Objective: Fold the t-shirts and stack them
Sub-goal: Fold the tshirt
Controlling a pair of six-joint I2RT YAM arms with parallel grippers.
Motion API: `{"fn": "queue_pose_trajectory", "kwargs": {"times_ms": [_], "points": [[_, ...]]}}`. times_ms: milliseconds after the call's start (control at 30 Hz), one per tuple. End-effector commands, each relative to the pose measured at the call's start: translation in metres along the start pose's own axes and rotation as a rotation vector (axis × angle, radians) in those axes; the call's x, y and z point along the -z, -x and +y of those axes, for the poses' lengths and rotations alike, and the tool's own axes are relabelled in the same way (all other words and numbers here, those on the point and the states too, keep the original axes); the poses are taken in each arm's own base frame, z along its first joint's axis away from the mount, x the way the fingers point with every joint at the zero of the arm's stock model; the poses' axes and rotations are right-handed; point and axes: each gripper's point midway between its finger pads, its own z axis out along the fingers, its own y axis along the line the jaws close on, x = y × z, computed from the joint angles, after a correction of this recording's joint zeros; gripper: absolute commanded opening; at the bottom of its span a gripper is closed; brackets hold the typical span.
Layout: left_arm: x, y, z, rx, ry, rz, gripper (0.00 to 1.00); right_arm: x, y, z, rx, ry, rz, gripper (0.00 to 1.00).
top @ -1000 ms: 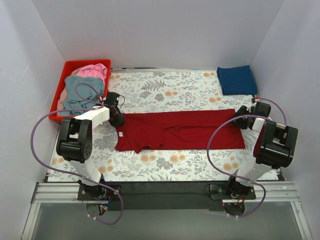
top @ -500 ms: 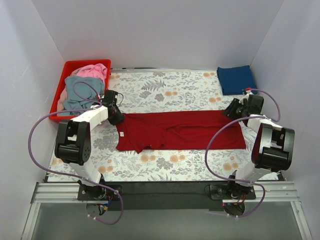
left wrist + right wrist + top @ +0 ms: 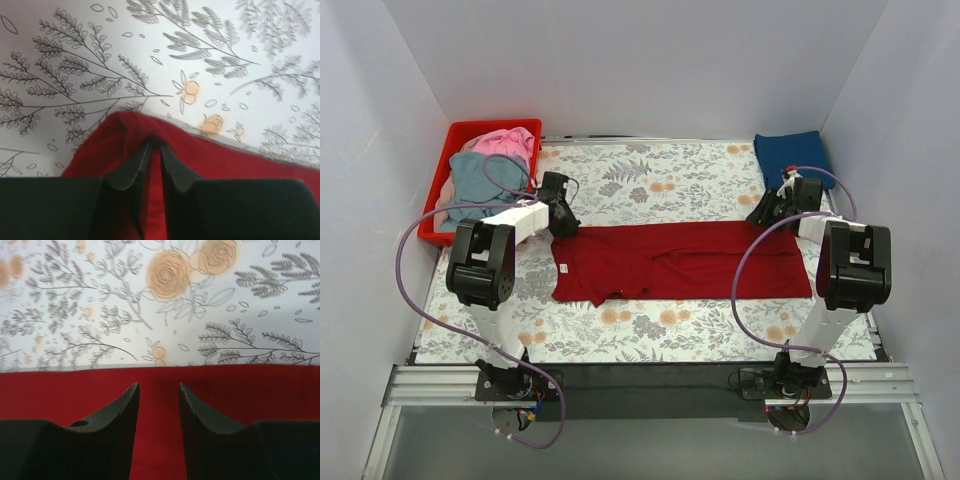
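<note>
A dark red t-shirt (image 3: 680, 260) lies spread in a long band across the middle of the flowered table. My left gripper (image 3: 563, 226) is at its far left corner. In the left wrist view the gripper (image 3: 155, 145) is shut on a raised fold of the red cloth (image 3: 210, 160). My right gripper (image 3: 760, 218) is at the shirt's far edge near the right end. In the right wrist view it (image 3: 159, 387) is open, with red cloth (image 3: 250, 390) under and between the fingers. A folded navy blue t-shirt (image 3: 793, 158) lies at the back right.
A red plastic basket (image 3: 457, 132) stands at the back left and holds a pink shirt (image 3: 508, 142) and a grey-blue shirt (image 3: 475, 180). White walls close in the table on three sides. Purple cables loop from both arms.
Both grippers have moved toward the back. The right one went from the shirt's right end to its far edge. The left one shifted to the far left corner.
</note>
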Motion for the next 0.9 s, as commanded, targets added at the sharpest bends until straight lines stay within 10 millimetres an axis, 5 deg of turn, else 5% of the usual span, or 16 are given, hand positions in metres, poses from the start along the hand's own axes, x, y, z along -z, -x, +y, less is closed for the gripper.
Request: {"fn": "queue_pose_trajectory", "kwargs": {"times_ms": [0, 133, 333, 400, 533, 667, 800, 867], "points": [[-0.008, 0.017, 0.01, 0.009, 0.06, -0.043, 0.1, -0.009, 0.012, -0.021, 0.028, -0.07, -0.03, 0.44], [-0.02, 0.022, 0.023, 0.044, 0.097, -0.023, 0.09, -0.019, 0.001, -0.049, -0.018, -0.124, -0.001, 0.44], [-0.04, 0.023, 0.029, 0.035, 0.135, 0.01, 0.11, -0.023, 0.019, -0.081, -0.078, -0.169, -0.028, 0.44], [-0.039, 0.032, 0.019, 0.031, 0.107, 0.003, 0.13, -0.024, 0.029, -0.075, -0.064, -0.139, -0.024, 0.44], [-0.019, 0.052, -0.001, 0.016, 0.041, -0.036, 0.22, -0.015, 0.044, -0.043, -0.057, -0.053, -0.047, 0.44], [0.022, 0.06, -0.011, -0.003, 0.01, -0.114, 0.32, 0.011, 0.046, 0.024, 0.002, 0.046, -0.079, 0.45], [0.075, 0.053, -0.012, 0.001, -0.046, -0.182, 0.47, 0.03, 0.015, 0.074, 0.014, 0.125, -0.051, 0.46], [0.086, 0.029, -0.003, -0.011, -0.051, -0.164, 0.55, 0.037, -0.014, 0.112, 0.025, 0.203, -0.005, 0.46]]}}
